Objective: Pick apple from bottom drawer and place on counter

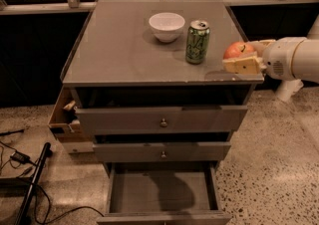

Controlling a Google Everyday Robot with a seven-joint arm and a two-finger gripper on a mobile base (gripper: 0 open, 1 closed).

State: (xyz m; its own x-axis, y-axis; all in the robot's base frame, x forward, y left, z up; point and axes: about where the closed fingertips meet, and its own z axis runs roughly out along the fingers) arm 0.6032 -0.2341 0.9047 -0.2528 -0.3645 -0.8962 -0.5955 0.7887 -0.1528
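Note:
The red apple (238, 50) with yellowish patches is held in my gripper (242, 57), whose tan fingers (244, 65) are shut around it. The gripper comes in from the right on a white arm and holds the apple over the right edge of the counter (119, 50), just right of a green can. The bottom drawer (162, 191) is pulled open below and holds nothing I can see.
A white bowl (166, 26) and a green drink can (197, 41) stand near the counter's middle. The two upper drawers (162, 119) with round knobs are slightly open. A cardboard box (65, 119) sits at the cabinet's left. Cables and a black pole (30, 184) lie on the floor at left.

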